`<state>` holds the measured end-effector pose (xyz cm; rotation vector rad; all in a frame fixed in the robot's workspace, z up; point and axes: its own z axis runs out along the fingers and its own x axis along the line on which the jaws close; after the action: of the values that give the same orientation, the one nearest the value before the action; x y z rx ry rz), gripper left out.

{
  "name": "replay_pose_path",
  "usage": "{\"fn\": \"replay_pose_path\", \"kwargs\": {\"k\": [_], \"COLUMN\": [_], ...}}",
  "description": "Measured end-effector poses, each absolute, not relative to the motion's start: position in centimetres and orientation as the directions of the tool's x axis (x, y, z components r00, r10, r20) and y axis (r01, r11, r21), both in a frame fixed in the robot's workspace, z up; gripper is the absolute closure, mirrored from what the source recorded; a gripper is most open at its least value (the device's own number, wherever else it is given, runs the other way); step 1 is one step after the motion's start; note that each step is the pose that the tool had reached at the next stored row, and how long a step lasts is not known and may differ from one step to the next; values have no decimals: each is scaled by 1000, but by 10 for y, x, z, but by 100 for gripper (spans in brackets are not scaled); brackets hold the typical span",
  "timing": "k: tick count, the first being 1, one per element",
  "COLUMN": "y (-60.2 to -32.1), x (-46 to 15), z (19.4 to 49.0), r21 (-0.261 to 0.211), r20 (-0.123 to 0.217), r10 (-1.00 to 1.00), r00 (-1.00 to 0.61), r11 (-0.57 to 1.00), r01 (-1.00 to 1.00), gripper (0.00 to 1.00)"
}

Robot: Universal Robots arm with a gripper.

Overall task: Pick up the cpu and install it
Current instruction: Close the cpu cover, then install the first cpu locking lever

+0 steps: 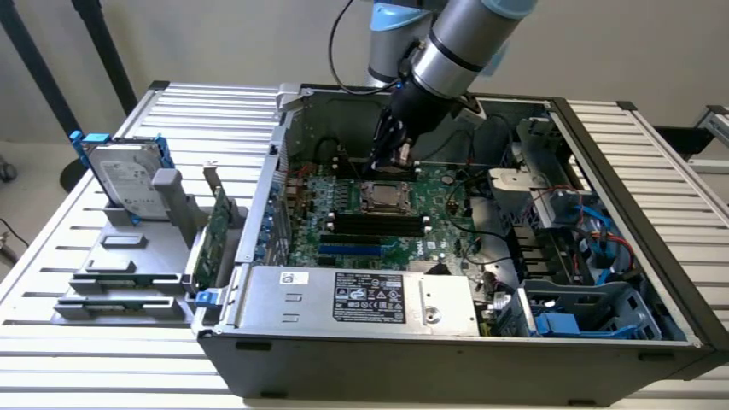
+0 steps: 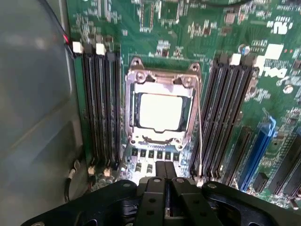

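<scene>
Silver-grey and glaring pale in the wrist view, the cpu [image 2: 161, 111] lies flat and square inside the metal frame [image 2: 162, 75] of its socket, between two banks of black memory slots [image 2: 101, 108] on the green board [image 2: 197, 28]. In the exterior view the same chip [image 1: 384, 196] sits near the middle of the open case [image 1: 456, 359], directly below the arm. The gripper [image 2: 164, 176] hangs just above the board beside the socket, its two dark fingers pressed together with nothing between them, clear of the chip; from outside it shows as a black tip [image 1: 393, 162] poised over the frame's far edge. A thin wire lever [image 2: 200, 127] runs along one side of the socket; whether it is latched, or the frame fully clamped down over the chip, is hard to make out from these angles. By its look the cpu is a light, rigid plate: it will not flex, but its smooth metal lid offers little grip, and its underside and the socket's contacts are likely delicate, so any hold belongs on two opposite edges of the thin darker rim, kept level, never on the faces. With the frame standing close around it, those edges appear hard to reach now. Outside the case, on the slatted table [image 1: 638, 137], a hard drive [image 1: 123, 179] and a green card [image 1: 211, 239] stand in a grey rack towards the exterior view's left.
</scene>
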<state>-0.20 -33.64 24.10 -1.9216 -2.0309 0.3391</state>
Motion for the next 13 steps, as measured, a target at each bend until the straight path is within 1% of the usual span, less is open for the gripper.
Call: {"fn": "replay_pose_path", "kwargs": {"k": [7, 13], "y": [-338, -338], "x": [-32, -33], "z": [240, 240], "r21": [-387, -387], "r20": [70, 70], "r10": [997, 997], "r00": [-41, -41], "r11": [65, 65], "r01": [920, 920], "gripper": [89, 89]}}
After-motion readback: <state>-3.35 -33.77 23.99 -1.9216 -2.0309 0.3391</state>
